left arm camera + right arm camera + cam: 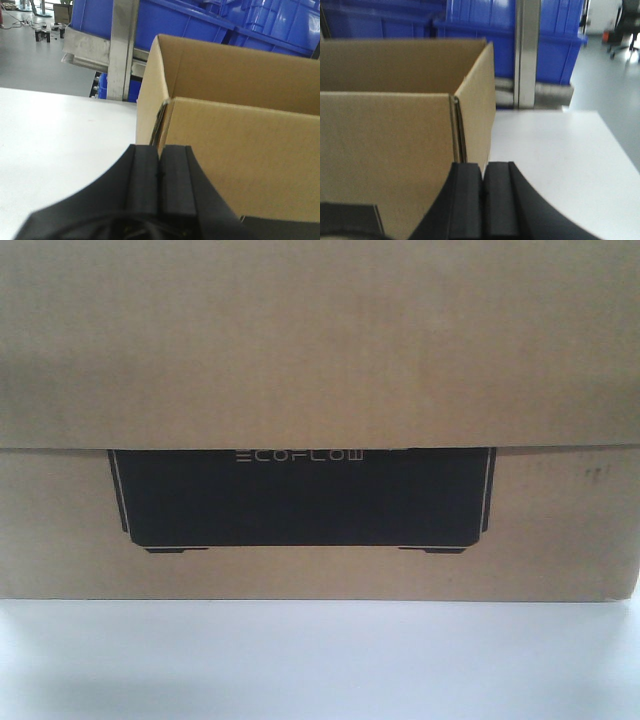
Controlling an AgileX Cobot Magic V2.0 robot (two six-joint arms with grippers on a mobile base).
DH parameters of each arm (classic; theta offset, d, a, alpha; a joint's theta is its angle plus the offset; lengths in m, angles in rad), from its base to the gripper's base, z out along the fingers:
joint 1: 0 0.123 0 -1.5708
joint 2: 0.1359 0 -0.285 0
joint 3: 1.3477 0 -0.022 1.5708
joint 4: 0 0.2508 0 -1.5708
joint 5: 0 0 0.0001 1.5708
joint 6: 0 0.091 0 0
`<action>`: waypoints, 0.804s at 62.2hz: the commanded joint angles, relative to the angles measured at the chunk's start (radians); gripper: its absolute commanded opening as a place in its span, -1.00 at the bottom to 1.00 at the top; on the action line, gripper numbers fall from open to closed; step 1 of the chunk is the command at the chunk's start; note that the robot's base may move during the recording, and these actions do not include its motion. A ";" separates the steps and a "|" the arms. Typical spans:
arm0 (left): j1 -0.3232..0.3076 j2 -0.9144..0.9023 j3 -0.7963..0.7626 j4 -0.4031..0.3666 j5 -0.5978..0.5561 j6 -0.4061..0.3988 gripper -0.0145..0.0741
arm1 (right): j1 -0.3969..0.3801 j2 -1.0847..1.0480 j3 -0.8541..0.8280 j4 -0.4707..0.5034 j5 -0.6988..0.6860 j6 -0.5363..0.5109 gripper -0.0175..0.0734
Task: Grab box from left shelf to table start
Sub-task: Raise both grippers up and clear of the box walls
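One box (320,360) on table (320,660), both jaws seemingly pressed together beside its corners.

I'm seeing blue plastic bins (175,20) sitting behind, grey floor (35,60) stretching leftward with small clutter (47,35), and an office chair (627,25) standing far right.

Left gripper (159,172), right gripper (482,195): matte black, ribbed.

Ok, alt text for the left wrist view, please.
Open brown box on the white table, seen from its corner. The left gripper sits at the bottom with its black fingers pressed together. Behind are blue bins on a steel shelf.
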 commanded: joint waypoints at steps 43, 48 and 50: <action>0.001 -0.005 -0.014 -0.002 -0.105 -0.004 -0.89 | -0.004 -0.061 0.045 -0.009 -0.222 -0.005 -0.51; 0.001 -0.005 -0.014 -0.002 -0.105 -0.004 -0.89 | -0.004 -0.061 0.045 -0.009 -0.222 -0.005 -0.51; 0.001 -0.005 -0.014 -0.002 -0.105 -0.004 -0.89 | -0.004 -0.061 0.045 -0.009 -0.222 -0.005 -0.51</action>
